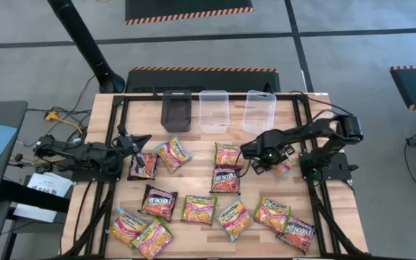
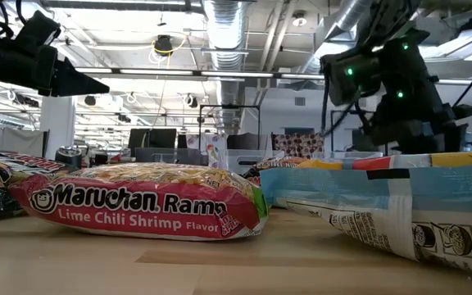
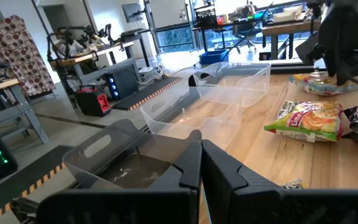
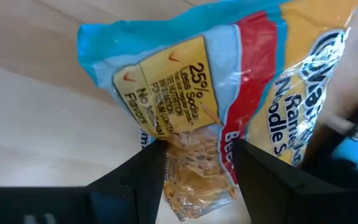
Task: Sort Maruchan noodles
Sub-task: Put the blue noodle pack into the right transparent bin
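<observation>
Both arms were black, built of blocky jointed segments with thin dark cables running along them. The left end effector [image 3: 201,165] had two flat, angular matte-black fingers. Behind the right end effector [image 4: 194,165], the wrist housing showed small green indicator lights.

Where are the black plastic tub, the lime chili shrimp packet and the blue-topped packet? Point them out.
Black plastic tub [image 1: 176,112]: high view, on its dark inside.
Lime chili shrimp packet [image 2: 138,211]: low view, on its red label band.
Blue-topped packet [image 4: 185,68]: right wrist view, on its yellow panel.

Three tubs [image 1: 214,110] behind noodle packets [image 1: 200,209] on table [image 1: 338,217].
</observation>
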Available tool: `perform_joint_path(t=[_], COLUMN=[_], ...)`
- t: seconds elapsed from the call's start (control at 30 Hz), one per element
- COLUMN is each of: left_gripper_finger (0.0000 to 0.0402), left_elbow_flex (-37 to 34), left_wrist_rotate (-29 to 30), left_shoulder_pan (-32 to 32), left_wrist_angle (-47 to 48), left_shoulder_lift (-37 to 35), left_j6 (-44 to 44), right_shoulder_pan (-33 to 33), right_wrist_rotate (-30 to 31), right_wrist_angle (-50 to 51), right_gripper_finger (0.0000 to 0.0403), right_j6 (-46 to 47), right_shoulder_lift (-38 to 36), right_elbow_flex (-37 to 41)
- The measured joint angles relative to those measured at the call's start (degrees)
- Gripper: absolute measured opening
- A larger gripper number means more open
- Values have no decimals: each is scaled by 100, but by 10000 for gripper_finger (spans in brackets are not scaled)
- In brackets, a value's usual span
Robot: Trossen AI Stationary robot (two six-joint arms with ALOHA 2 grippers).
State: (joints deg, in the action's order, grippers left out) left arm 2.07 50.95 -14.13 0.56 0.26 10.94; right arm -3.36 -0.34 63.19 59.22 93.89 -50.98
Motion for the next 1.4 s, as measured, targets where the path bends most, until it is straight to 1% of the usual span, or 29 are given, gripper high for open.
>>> perform_joint_path(t=[0.13,0.4,0.6,0.87,0.93,1.2,1.4], left_gripper_finger=[0,0,0,0,0,0,0], left_elbow_flex=[0,0,0,0,0,0,0], left_wrist_rotate=[-1,0,-1,1,1,-1,-1], left_shoulder_pan=[0,0,0,0,-1,0,0], left_wrist_angle=[0,0,0,0,0,0,0], left_shoulder_lift=[1,-1,-1,-1,0,0,-1], left_j6=[0,0,0,0,0,0,0], right_shoulder_pan=[-1,-2,-2,0,0,47,333], right_wrist_rotate=[-77,-116,-122,-168,-226,-470,-597], right_wrist_angle=[45,74,115,-10,-3,-22,-533], right_gripper_finger=[188,103,60,12,6,5,4], right_j6=[-201,-391,-428,-414,-384,-371,-311], right_shoulder_lift=[223,339,133,-374,-521,-1138,-1709], right_elbow_flex=[-20,-14,13,36,35,30,23])
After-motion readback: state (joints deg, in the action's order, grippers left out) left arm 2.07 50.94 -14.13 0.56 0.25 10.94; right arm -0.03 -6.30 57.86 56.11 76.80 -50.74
